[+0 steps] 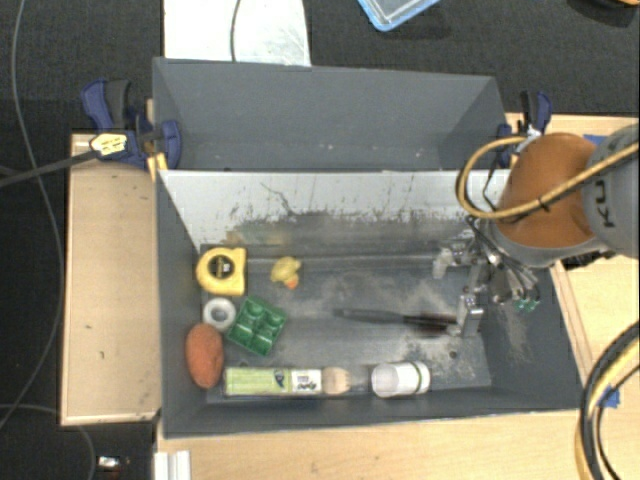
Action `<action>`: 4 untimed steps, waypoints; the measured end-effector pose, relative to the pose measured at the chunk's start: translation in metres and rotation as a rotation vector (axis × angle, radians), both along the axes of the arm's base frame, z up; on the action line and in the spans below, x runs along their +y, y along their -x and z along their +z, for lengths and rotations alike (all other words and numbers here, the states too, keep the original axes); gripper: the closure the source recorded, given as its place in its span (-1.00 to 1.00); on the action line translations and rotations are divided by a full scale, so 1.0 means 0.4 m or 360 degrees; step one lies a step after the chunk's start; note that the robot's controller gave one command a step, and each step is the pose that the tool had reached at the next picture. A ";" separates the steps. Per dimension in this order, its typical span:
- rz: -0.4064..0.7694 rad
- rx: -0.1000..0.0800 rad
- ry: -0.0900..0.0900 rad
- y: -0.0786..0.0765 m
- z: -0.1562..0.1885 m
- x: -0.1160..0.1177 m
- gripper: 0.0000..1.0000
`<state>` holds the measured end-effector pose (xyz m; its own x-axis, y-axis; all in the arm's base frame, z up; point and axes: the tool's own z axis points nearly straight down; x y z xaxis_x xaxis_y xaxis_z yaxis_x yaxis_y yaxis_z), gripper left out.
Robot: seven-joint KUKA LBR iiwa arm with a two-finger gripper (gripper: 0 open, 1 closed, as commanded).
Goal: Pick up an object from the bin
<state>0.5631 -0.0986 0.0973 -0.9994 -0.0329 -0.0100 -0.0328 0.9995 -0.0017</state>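
Along the left side of the grey bin sits a small cluster. A brown egg-shaped lump lies nearest the front corner, with a yellow tape measure behind it. Between them is a little white roll, touching a green toy brick. Just right of the tape measure is a small yellow thing, too small for me to name.

A long green-and-white packet lies flat against the front wall, and its right end is a pale rounded tip. Next along is a white bottle on its side.

The middle of the floor is bare, scuffed metal apart from a thin black stick, perhaps a pen or a brush. It lies flat and points left to right. Its right end is just beside the gripper, which is low over the right part of the floor, and nothing stands between the two.

The orange wrist cover and its looping cables hide much of the tool. From here I cannot tell whether the grip is loose or clenched, or whether it touches the stick.
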 end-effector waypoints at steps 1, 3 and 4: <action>0.0006 -0.0003 0.0000 0.080 -0.070 0.056 -1.00; -0.0108 -0.0010 -0.0002 0.010 -0.025 -0.032 1.00; -0.0106 -0.0009 -0.0003 0.010 -0.026 -0.031 1.00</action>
<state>0.5590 -0.1111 0.0870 -0.9993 0.0337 -0.0158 0.0337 0.9994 0.0000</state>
